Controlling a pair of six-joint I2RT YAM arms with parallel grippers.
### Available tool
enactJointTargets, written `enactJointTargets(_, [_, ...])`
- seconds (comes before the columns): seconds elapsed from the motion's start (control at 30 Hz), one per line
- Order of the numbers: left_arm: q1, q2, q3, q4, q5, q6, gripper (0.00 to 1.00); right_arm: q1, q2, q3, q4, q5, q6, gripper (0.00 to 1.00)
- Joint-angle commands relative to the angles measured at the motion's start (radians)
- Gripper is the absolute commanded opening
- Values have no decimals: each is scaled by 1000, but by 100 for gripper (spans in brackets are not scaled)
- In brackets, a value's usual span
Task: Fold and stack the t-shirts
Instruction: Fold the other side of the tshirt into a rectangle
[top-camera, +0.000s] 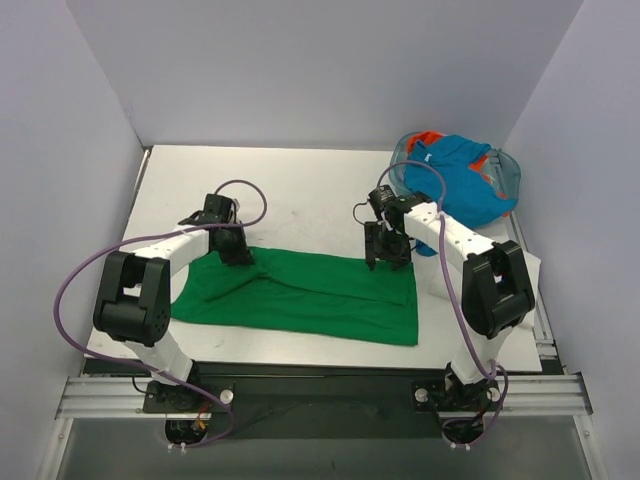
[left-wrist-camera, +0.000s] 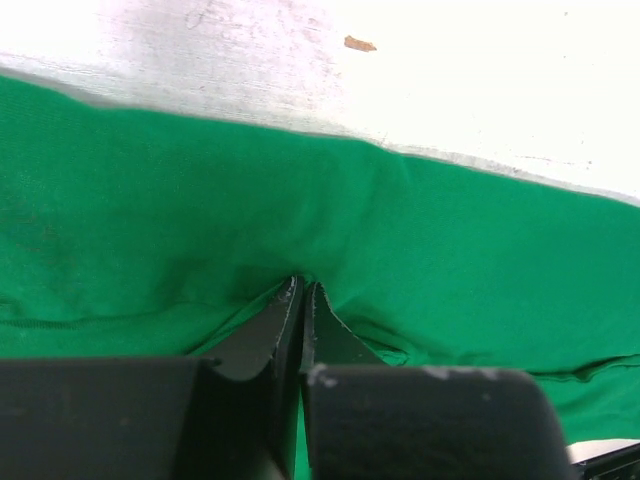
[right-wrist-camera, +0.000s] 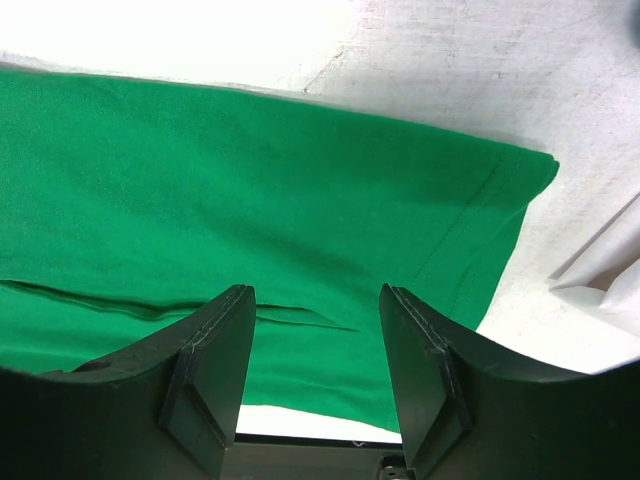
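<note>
The bright green t-shirt (top-camera: 310, 295) lies folded into a long band across the table's near middle. My left gripper (top-camera: 238, 255) is at its far left edge, shut on a pinch of the green cloth (left-wrist-camera: 300, 282), which puckers round the tips. My right gripper (top-camera: 385, 258) is open just above the shirt's far right part (right-wrist-camera: 300, 220), nothing between its fingers (right-wrist-camera: 215, 350). The turquoise blue t-shirt (top-camera: 462, 180) is bunched in a basket at the far right, with a bit of the orange-red shirt (top-camera: 430, 138) showing at its top.
The clear basket (top-camera: 510, 175) holding the other shirts stands at the table's far right corner. White walls close in at the back and both sides. A small brown speck (left-wrist-camera: 360, 43) lies on the bare white table beyond the green shirt.
</note>
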Motion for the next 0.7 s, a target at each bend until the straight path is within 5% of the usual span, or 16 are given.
enactJointTargets(0.0, [-13,-10,54,0,-20,9,3,3,-21,11,-40,-4,-7,53])
enactJointTargets(0.57, [-99,-248,-101,-83,-138,-181,0,5,46,-46,-8,-8,-41,53])
enactJointTargets(0.67, [-111,-288,-144,-91,-146,-214,6,6,60,-49,4,-16,-47,52])
